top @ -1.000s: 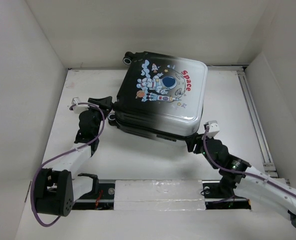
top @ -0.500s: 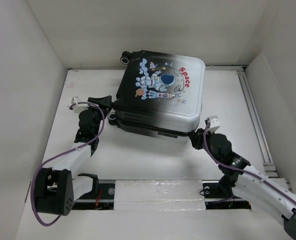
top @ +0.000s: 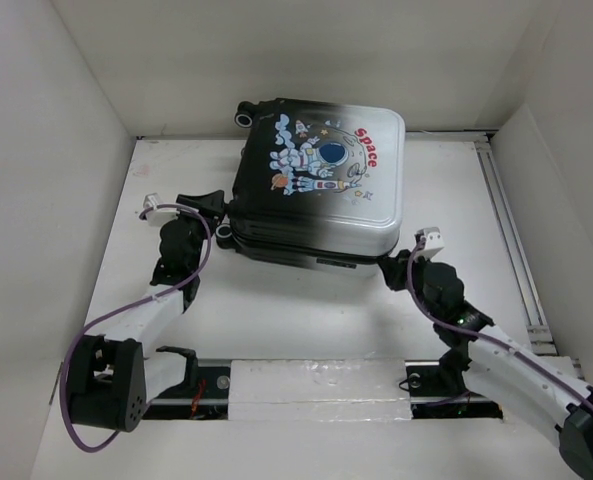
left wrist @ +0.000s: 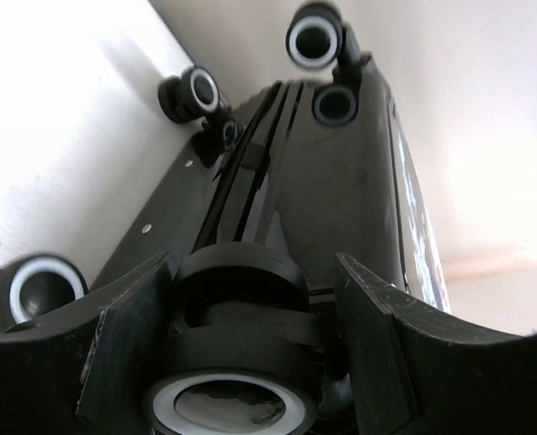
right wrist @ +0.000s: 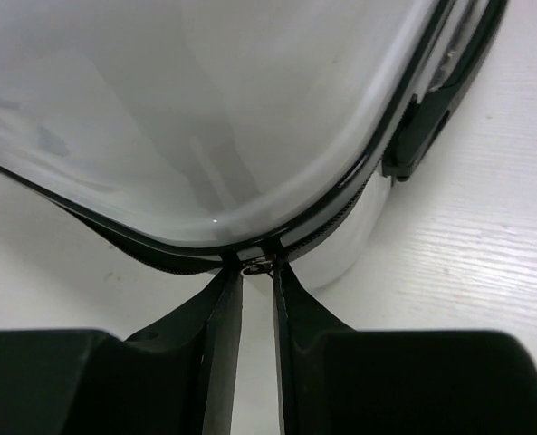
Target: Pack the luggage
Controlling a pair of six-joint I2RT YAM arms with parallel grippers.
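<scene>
- Your right tool [right wrist: 257, 274] is almost closed, with only a thin slit left between its black fingers [right wrist: 215, 313]. The tips pinch a small metal zipper pull [right wrist: 259, 265].
- That pull sits on the dark zipper line [right wrist: 340, 213] running round a rounded, pale corner of the shell.
- From above, the right tool [top: 394, 268] meets the near right corner of the case.
- Your left tool [left wrist: 250, 263] stands wide apart, with a black suitcase wheel with a white ring [left wrist: 236, 299] between its fingers [left wrist: 128, 335]. You cannot tell whether they press on it.
- From above, the left tool [top: 216, 215] is at the near left corner of the case.
- The luggage [top: 316, 190], a small hard-shell suitcase fading from black to white with a cartoon astronaut and red "Space" print, lies flat, print up.
- It rests toward the far middle of the white worktop [top: 276, 300], wheels at its left end, between both arms.
</scene>
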